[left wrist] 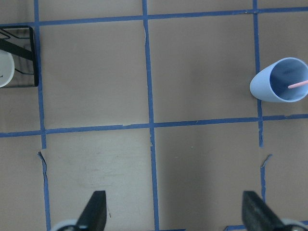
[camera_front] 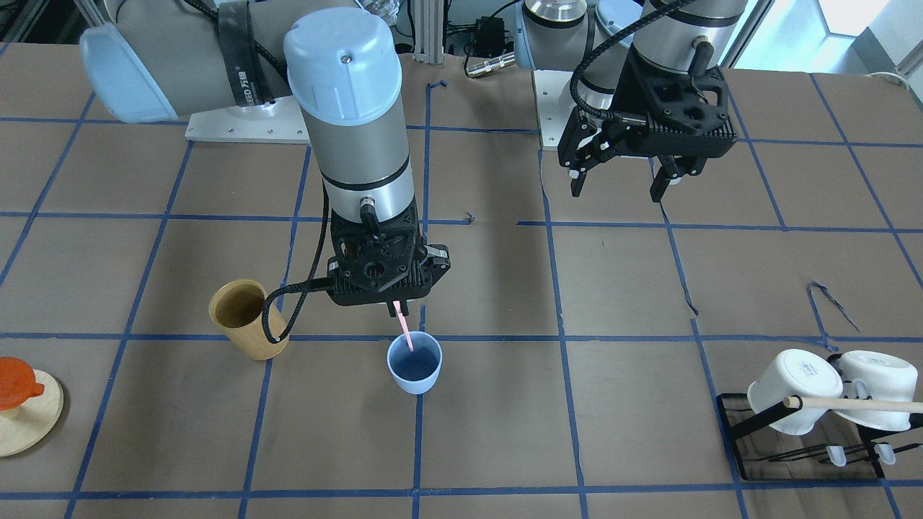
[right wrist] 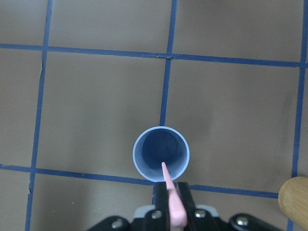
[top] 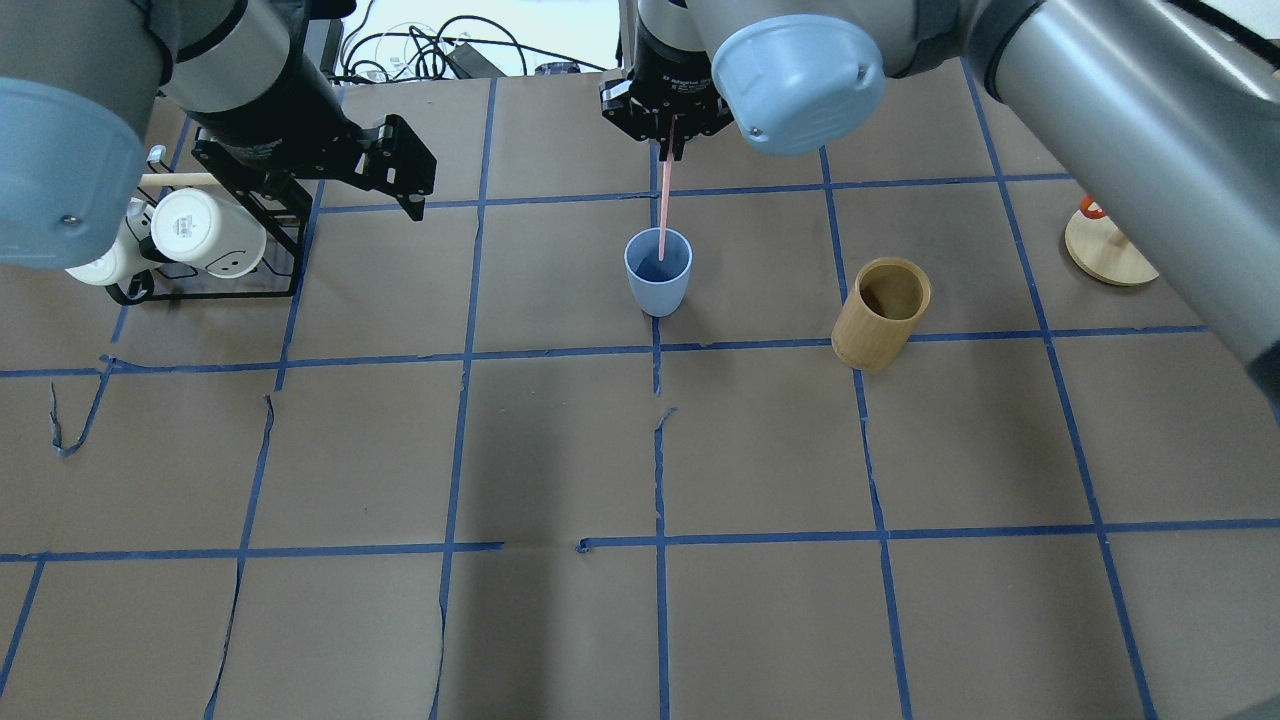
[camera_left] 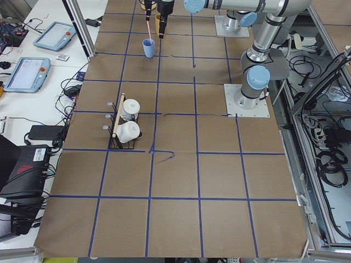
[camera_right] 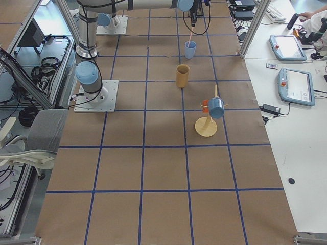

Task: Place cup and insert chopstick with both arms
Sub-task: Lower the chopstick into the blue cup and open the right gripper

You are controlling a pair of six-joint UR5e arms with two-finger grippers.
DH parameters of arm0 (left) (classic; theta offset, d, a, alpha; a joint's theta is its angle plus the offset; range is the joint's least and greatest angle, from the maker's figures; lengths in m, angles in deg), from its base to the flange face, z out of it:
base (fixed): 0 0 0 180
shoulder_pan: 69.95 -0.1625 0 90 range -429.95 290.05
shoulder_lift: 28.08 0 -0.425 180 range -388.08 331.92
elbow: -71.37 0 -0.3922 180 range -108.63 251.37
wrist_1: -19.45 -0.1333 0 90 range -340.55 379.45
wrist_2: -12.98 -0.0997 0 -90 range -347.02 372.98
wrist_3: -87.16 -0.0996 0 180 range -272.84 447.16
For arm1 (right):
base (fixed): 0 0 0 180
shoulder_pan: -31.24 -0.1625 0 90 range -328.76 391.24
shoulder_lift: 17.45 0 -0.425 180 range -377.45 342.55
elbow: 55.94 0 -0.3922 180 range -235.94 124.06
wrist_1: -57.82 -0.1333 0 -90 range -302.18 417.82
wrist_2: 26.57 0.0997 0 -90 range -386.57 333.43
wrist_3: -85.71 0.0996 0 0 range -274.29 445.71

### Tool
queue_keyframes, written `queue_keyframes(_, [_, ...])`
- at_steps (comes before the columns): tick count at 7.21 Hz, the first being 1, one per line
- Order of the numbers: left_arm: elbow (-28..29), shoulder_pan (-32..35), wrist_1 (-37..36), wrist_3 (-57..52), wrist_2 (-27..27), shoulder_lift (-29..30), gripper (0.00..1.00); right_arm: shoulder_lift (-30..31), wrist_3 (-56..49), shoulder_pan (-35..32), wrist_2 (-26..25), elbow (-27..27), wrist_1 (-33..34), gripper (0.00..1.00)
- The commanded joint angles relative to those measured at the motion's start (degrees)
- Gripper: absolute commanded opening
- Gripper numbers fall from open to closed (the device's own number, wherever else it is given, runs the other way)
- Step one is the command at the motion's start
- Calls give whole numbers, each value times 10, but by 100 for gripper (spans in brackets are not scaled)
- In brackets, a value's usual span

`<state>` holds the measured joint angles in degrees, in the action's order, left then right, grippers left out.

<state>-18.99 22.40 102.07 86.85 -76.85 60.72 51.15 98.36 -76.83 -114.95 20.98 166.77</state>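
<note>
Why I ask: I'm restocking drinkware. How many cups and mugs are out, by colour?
Blue: 2, the table cup and the hung cup
White: 2, the first mug and the second mug
Orange: 1, the orange cup
Wood: 1, the bamboo cup
Total: 6

The pink chopstick (left wrist: 297, 85) dips into the blue cup (left wrist: 275, 86); fingers (left wrist: 96, 210) closed on it.

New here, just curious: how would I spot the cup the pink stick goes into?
On the brown table, look under the right gripper: a pale blue cup stands there. Unlike the taller tan wooden cup nearby, it has a pink chopstick dipping in.
</note>
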Motion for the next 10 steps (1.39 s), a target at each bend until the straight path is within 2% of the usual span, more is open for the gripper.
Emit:
queue_keyframes(1, [-1, 0, 0, 0, 0, -1, 100, -28, -4, 0, 0, 9, 15, 8])
queue_keyframes(2, [-1, -1, 0, 0, -1, -2, 100, -39, -6, 0, 1, 9, 37, 11])
queue_keyframes(3, [-1, -1, 0, 0, -1, -1, 100, -39, -6, 0, 3, 10, 36, 20])
queue_keyframes(4, [-1, -1, 0, 0, -1, -2, 100, -41, -1, 0, 3, 16, 37, 72])
queue_keyframes(5, [-2, -1, 0, 0, -1, -2, 100, -39, 4, 0, 2, 12, 36, 82])
queue_keyframes(6, [-2, -1, 0, 0, -1, -2, 100, -33, 3, 5, 7, 0, 29, 87])
queue_keyframes(7, [-1, -1, 0, 0, -1, -2, 100, -22, -1, 15, 10, -51, -27, 88])
queue_keyframes(8, [-2, -1, 0, 0, -1, -2, 100, -23, -22, 49, 12, -115, -143, 88])
queue_keyframes(9, [-2, -1, 0, 0, -1, -2, 100, -15, -72, 102, 20, -123, -191, 88])
queue_keyframes(10, [-1, -1, 0, 0, -1, -2, 100, 14, -122, 142, 19, -110, -198, 87])
